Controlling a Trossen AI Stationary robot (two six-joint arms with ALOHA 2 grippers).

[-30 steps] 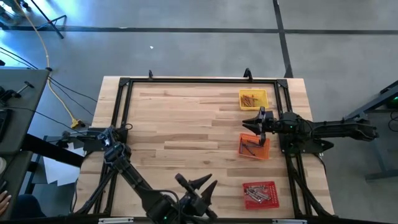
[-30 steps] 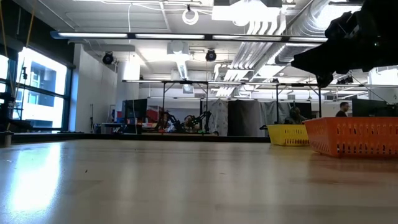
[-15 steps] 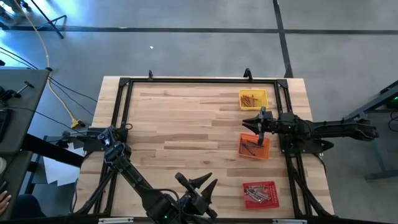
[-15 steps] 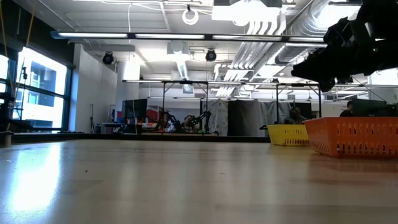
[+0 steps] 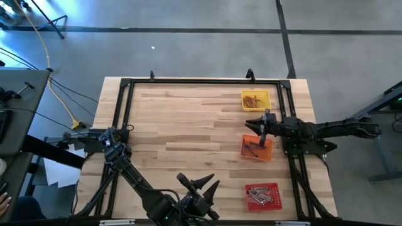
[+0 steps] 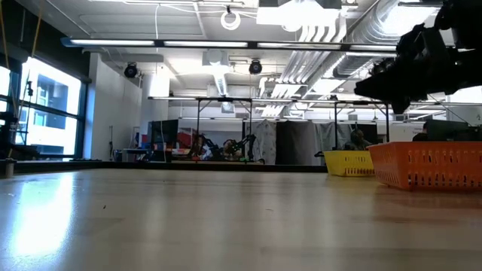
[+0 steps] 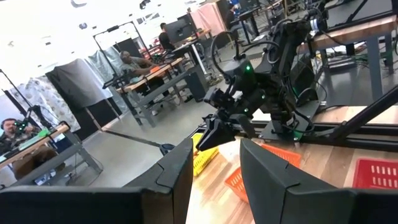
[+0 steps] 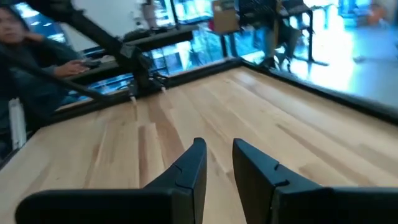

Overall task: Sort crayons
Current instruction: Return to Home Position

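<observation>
Entry: legible markings, none. I can read no letters, numbers or brand marks on the table (image 5: 188, 125), the yellow tray (image 5: 267, 94), the orange tray (image 5: 245, 154) or the red tray (image 5: 277, 186). The crayons (image 5: 256, 196) are too small for me to make out any wrapper print. Anything posted in the room behind is too small or blurred to read.

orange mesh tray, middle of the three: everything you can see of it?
The orange square mesh tray, plastic-looking and low-walled, sits flat on the wooden table between the yellow mesh tray and the red mesh tray, touching neither. A few thin dark crayons lie in it. The right gripper hangs above its edge nearest the yellow one, clear of it, fingers open.
</observation>
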